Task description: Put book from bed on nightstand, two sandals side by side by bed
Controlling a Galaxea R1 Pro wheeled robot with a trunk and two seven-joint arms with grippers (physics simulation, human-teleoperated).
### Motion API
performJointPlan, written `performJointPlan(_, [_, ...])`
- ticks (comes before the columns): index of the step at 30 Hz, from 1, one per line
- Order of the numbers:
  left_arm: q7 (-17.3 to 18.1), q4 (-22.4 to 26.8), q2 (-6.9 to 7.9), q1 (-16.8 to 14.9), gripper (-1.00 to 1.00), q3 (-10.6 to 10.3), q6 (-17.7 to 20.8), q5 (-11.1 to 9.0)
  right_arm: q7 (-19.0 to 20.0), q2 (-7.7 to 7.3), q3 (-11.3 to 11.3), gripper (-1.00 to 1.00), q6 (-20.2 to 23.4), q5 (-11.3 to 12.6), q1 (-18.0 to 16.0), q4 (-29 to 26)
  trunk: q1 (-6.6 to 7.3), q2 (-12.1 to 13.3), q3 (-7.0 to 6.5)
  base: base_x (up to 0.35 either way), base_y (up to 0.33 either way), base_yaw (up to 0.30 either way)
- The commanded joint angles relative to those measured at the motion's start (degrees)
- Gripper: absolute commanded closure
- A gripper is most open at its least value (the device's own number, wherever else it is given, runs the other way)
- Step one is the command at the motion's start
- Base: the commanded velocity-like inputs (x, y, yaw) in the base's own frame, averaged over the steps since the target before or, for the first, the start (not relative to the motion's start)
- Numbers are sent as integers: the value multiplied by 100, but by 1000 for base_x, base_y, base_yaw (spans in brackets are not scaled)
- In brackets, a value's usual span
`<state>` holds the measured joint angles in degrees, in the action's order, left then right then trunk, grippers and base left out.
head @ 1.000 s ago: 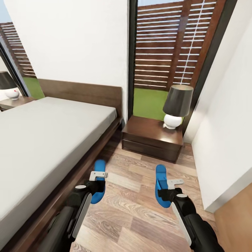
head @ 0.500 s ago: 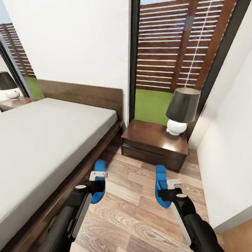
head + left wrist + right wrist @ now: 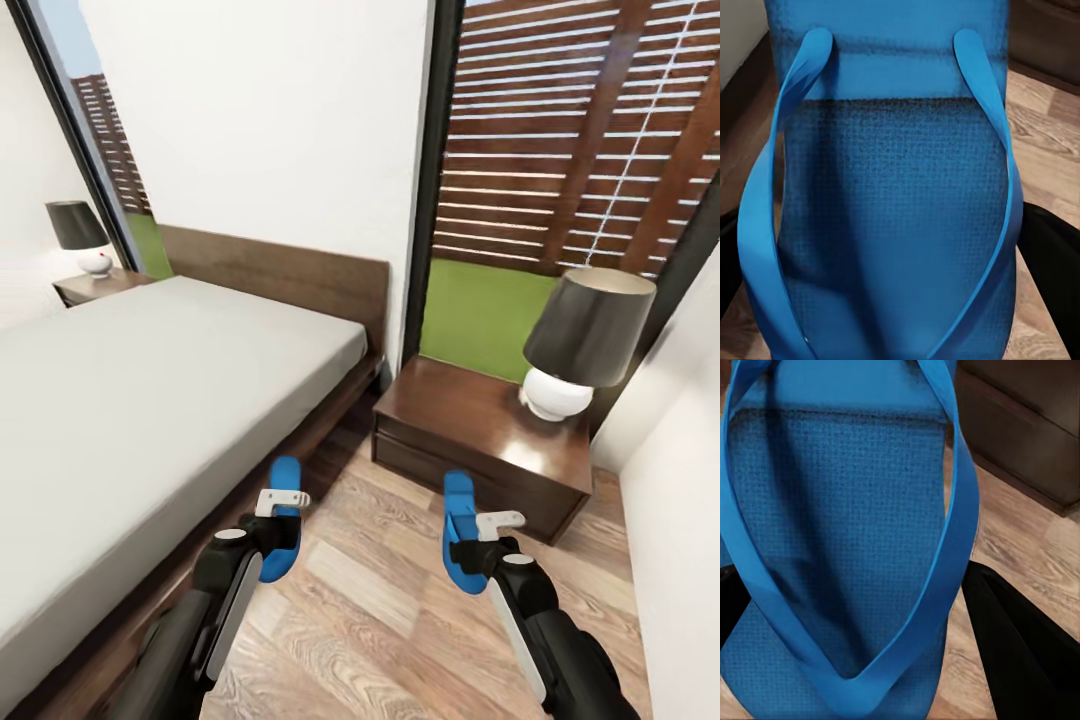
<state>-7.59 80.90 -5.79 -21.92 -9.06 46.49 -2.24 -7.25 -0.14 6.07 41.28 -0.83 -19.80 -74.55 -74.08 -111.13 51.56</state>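
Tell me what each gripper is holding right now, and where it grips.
The left gripper holds one blue sandal; the right gripper holds the other sandal. Each grips near the toe end, heel pointing forward.

my right wrist camera looks closely at a bright blue sandal (image 3: 832, 532) caught in my claw. its textured footbed takes up most of the frame, and its smooth blue straps run down both sides and meet in a v near the lower edge. one of my black fingers (image 3: 1020, 652) sits just beside the sandal. past it lies pale wood-plank floor (image 3: 1020, 532), and beyond that the dark brown nightstand (image 3: 1035, 427) with a drawer line.
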Motion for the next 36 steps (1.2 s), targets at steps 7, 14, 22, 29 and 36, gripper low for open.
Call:
performJointPlan(7, [-41,5,-1,-5,100,-8,19,-22,-20,3,8,100,29,-5,-3,-7,-3,-2,5,294,-167,271])
performJointPlan(14, [-71,-289,6,5,100,-10,-356,-44,-4,-6,-9,100,-158,30,-2,80,-3,-2,5,37,-22,271])
performJointPlan(22, [-142,-2904,0,39,100,-25,-2215,-19,25,-35,1,100,-2305,-12,418,1481,-3,-2,5,1,-1,271])
performJointPlan(29, [-140,-3623,-1,62,100,-12,-2830,-41,35,-39,1,100,-2633,-3,473,1939,-3,-2,5,0,0,271])
performJointPlan(36, [-140,-4326,-1,65,100,41,-3644,-49,31,-31,7,100,-2970,-7,477,2274,-3,-2,5,0,0,271])
